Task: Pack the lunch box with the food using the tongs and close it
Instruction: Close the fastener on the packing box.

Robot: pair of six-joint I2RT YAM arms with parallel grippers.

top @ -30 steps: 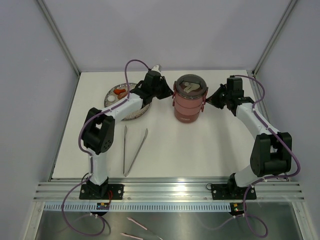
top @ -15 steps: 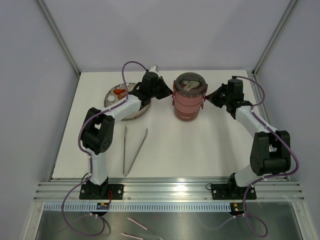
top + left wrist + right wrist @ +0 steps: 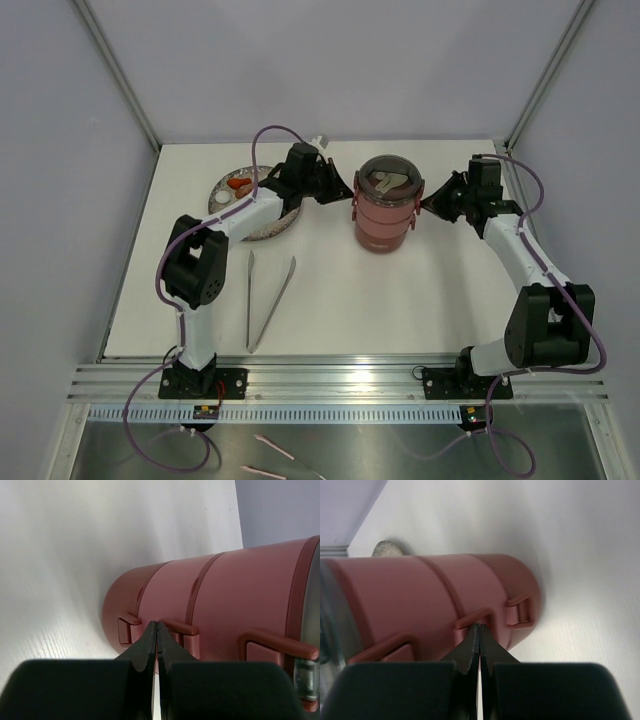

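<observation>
**Both closed grippers at the sides of the stacked lunch box; packing not yet begun**

The lunch box point(image 3: 385, 205) stands in the upper centre of the overhead view. Its red tiers are stacked one on another, and a clear grey lid with pale cutlery is at the top. The left gripper point(image 3: 345, 192) comes to it from the left and the right gripper point(image 3: 428, 203) from the right. Each has its fingers pressed fully together and grasps nothing.

In the left wrist view, the closed tip points at a side handle point(image 3: 179, 626) of a middle tier. It is touching or just beside the handle; I cannot tell which. The right wrist view shows the same on the other side.

The food point(image 3: 238, 185) lies on the grey plate point(image 3: 270, 228) in the upper left, partly hidden under the left arm. The tongs point(image 3: 265, 300) lie on the table point(image 3: 400, 300) in the lower left, well apart from both grippers.

I judge that the step in hand is a preparing one: steadying or placing the closed box between the two tips.

Since the tiers are together and the food is outside, the next move calls for opening the box. For this the fingers must part and take hold of the top piece or a handle, while the other arm keeps the stack from tipping. Only after that are the tongs needed.
</observation>
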